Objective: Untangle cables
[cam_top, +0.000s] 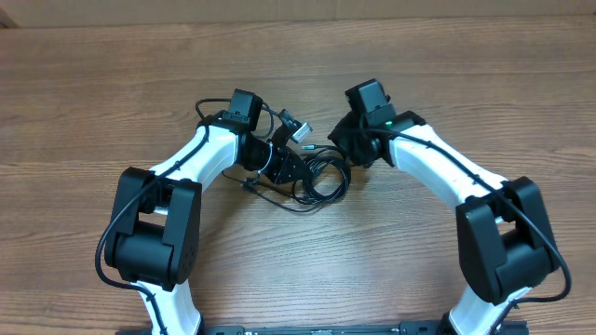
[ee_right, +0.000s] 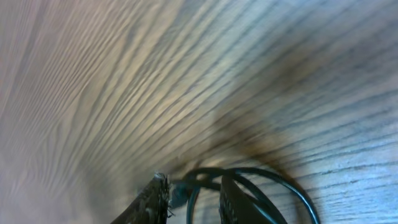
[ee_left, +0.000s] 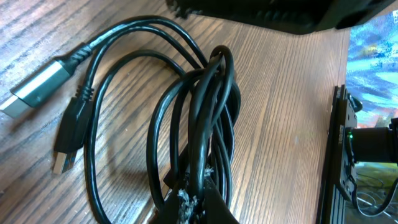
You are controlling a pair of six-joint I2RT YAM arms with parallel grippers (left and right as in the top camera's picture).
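Observation:
The cables [cam_top: 323, 177] lie as a tangled black coil on the wooden table between my two arms. In the left wrist view the coil [ee_left: 205, 106] fills the middle. A silver plug [ee_left: 34, 90] and a black plug with a silver tip [ee_left: 65, 146] lie on the wood to its left. My left gripper [ee_left: 194, 202] is shut on a few strands at the coil's near end. My right gripper [ee_right: 194, 185] stands at the coil's right edge. Its jaws are apart, with a thin cable loop [ee_right: 273, 180] running between and past the fingers [ee_right: 155, 199].
The wooden table [cam_top: 307, 270] stretches out around the coil. The arm bases sit at the near edge, left [cam_top: 149, 233] and right [cam_top: 507, 237]. The right arm's black body [ee_left: 267, 12] looms just beyond the coil in the left wrist view.

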